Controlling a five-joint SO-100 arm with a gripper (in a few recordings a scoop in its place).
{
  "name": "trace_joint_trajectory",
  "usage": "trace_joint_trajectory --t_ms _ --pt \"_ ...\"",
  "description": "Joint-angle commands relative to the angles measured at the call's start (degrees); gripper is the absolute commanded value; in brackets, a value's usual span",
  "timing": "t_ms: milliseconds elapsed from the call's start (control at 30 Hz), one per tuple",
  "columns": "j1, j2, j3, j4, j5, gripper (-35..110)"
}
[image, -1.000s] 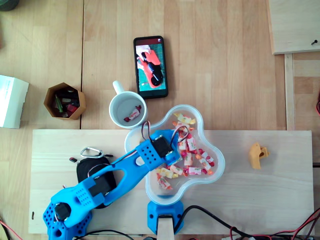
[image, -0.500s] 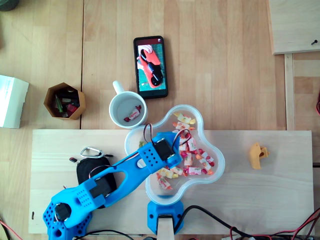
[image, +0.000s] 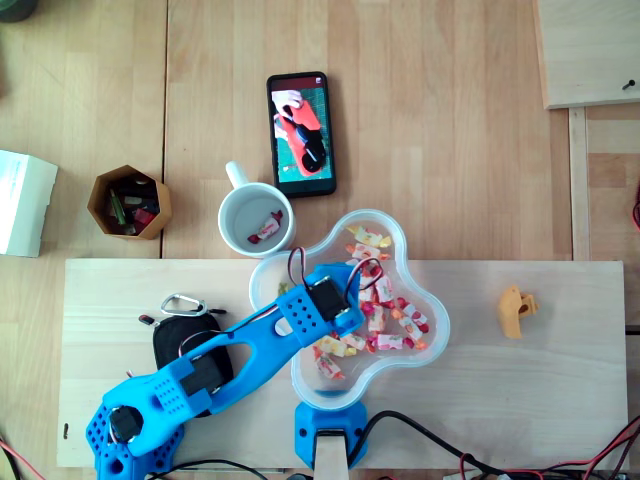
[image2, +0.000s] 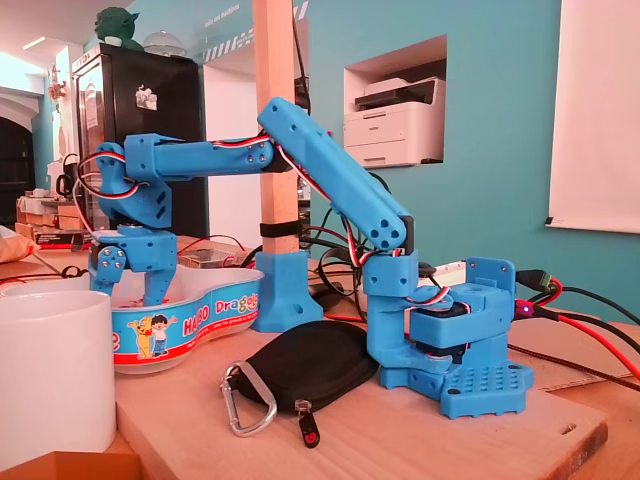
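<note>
My blue arm reaches from its base (image: 130, 430) at the lower left to a clear clover-shaped bowl (image: 445, 322) holding several wrapped candies (image: 385, 310). In the overhead view the wrist (image: 325, 300) hangs over the bowl's left lobe and hides the fingers. In the fixed view the gripper (image2: 135, 295) points straight down into the bowl (image2: 190, 325). Its fingers stand apart down inside the bowl and their tips are hidden behind its rim. A white mug (image: 225, 215) just up and left of the bowl holds one candy (image: 265, 232).
A black pouch (image: 175, 340) with a carabiner (image: 183, 302) lies beside the arm's base on the wooden board (image: 500, 400). An orange part (image: 516, 310) sits right of the bowl. A hexagonal wooden holder (image: 128, 200) and a white box (image: 22, 202) stand at the left.
One second ago the wrist sat slightly higher in the picture; it has shifted a little down over the bowl. It has held still over the last half second.
</note>
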Motion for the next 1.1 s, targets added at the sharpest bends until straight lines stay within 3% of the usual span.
trace_joint_trajectory --t_ms 0,267,567,1067 --pt "1.05 -1.85 0.97 0.53 -0.44 19" --pt "1.05 -1.85 1.23 0.7 -0.44 17" --pt "1.05 -1.93 1.67 0.44 -0.35 -4" --pt "0.97 -0.35 0.0 1.41 -0.26 -3"
